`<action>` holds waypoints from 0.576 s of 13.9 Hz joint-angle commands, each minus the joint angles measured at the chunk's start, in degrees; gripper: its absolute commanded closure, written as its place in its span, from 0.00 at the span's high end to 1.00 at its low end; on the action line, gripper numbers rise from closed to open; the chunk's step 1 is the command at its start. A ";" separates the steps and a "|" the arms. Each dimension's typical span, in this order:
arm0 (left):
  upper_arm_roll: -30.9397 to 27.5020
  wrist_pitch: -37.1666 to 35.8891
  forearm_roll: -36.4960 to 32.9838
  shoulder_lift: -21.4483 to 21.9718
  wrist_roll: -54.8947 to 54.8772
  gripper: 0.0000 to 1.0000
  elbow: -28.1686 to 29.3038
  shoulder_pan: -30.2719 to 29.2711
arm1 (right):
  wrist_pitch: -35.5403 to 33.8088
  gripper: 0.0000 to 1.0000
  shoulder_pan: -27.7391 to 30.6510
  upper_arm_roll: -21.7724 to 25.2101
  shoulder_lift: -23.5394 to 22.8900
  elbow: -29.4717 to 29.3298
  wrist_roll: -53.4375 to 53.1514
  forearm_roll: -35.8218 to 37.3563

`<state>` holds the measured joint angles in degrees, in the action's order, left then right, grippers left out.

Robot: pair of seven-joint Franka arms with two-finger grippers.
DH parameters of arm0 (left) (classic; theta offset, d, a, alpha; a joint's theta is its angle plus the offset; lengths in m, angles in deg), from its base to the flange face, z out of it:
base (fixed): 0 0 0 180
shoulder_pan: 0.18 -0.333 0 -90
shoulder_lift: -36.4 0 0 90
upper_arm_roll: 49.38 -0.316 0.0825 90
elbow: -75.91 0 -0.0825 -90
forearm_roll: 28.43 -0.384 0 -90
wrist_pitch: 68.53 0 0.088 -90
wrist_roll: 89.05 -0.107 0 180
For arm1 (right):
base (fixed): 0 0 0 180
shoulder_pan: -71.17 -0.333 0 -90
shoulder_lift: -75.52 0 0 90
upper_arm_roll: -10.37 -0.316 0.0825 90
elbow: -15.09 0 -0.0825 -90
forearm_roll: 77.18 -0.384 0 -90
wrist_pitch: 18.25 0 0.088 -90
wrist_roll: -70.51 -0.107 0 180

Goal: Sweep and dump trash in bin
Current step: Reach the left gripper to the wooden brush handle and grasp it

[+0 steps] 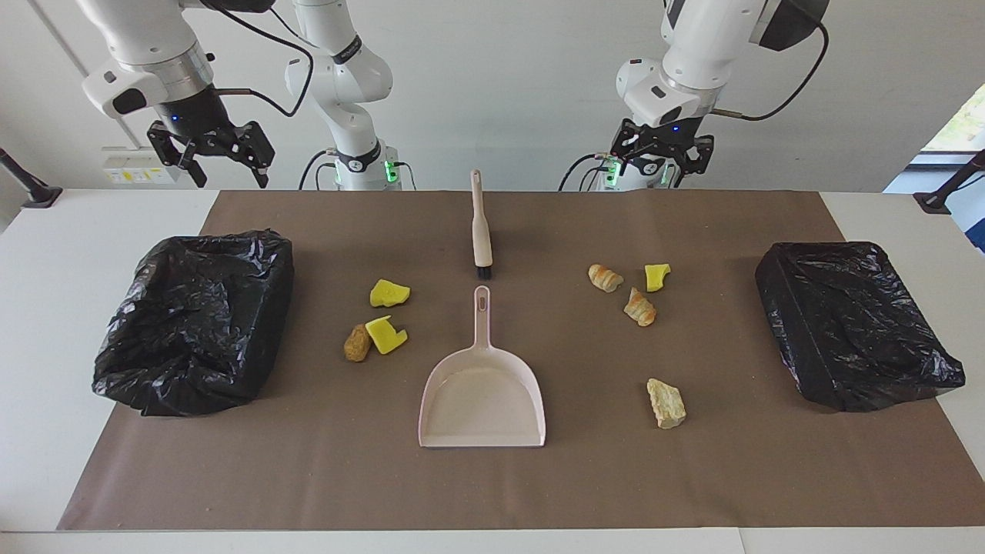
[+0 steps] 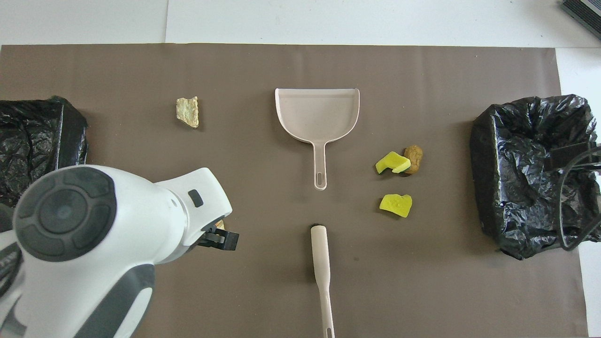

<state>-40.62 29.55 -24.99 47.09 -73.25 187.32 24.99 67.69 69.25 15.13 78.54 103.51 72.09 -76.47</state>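
Dustpan mid-mat, handle twd robots; brush just nearer robots, in line w/ it. Three trash pcs twd right arm's end, four twd left's. One bin at each end, other.

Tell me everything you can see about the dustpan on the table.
The dustpan is pale pink and looks like smooth plastic, with a wide shallow scoop, low raised walls and a slim handle ending in a hanging slot. It lies flat on the brown mat at the middle of the table, open edge pointing away from the robots, handle toward them. Its scoop is empty. The brush lies in line with the handle, nearer the robots, with a small gap between them. No trash piece or gripper touches it.
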 commanded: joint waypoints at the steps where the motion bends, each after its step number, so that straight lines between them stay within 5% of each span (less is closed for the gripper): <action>1: -1.12 5.79 0.43 2.93 6.50 1.00 6.36 5.92 | 0.46 1.00 0.34 -0.45 0.66 0.87 -0.62 -0.19; 5: -1.12 15.27 0.43 1.00 17.49 1.00 12.68 15.58 | 0.46 1.00 0.34 -0.45 0.66 0.87 -0.62 -0.19; 8: -1.12 22.31 0.43 -4.97 28.46 1.00 14.45 22.62 | 0.46 1.00 0.34 -0.45 0.66 0.87 -0.62 -0.19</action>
<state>-40.56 47.44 -24.89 44.92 -50.13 200.31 43.71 67.69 69.25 15.13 78.54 103.51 72.09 -76.47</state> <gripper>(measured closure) 0.000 0.000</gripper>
